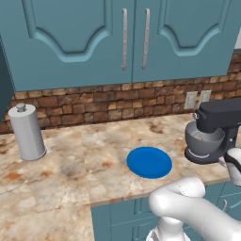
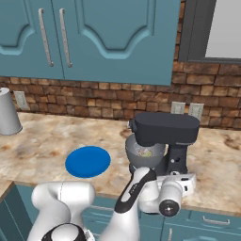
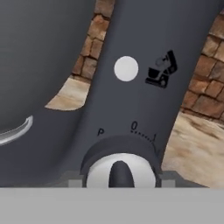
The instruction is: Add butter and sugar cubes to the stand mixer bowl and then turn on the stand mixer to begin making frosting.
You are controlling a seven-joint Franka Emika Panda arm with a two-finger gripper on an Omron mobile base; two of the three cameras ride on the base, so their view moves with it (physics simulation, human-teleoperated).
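Butter cannot be made out for certain; pale bits are seen inside the mixer bowl (image 2: 144, 151), which is seated under the head of the stand mixer (image 2: 164, 128) on the counter (image 1: 94, 155). Just left of the mixer, a blue plate (image 2: 88, 161) is lying flat and bare, and a grey canister (image 1: 27, 132) is standing well apart by the brick wall. The white arm is reached low across the counter edge to the mixer's column. The gripper (image 2: 188, 181) is brought right up to the white-ringed knob (image 3: 120, 170); how far it is parted cannot be told.
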